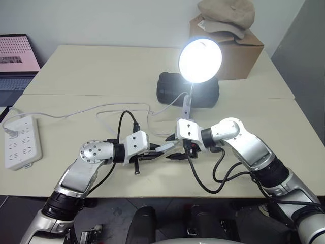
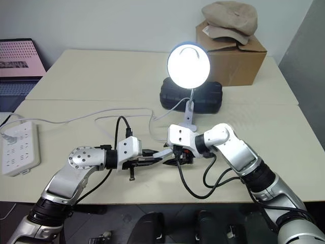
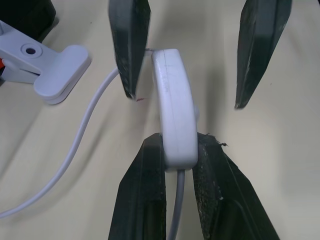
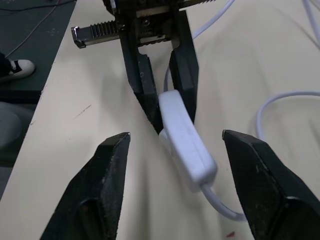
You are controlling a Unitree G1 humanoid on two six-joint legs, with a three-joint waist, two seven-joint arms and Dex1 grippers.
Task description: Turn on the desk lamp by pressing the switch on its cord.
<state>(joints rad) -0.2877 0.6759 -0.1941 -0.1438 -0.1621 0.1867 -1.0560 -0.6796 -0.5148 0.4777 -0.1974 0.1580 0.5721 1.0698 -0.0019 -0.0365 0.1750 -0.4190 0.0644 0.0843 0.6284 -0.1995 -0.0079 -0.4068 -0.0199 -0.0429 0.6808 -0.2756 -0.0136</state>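
Observation:
The desk lamp stands at mid-table on its white clip base, and its bulb glows bright. Its thin white cord loops over the table toward me. In the left wrist view the switch is a white oblong held just above the tabletop. My left gripper is shut on one end of it. My right gripper faces the left one and is open, one black finger on each side of the switch's free end, touching neither side. Both grippers meet near the table's front edge.
A white power strip lies at the left edge of the table. A black case sits behind the lamp. A cardboard box with a cap on it stands at the back right. A laptop is at far left.

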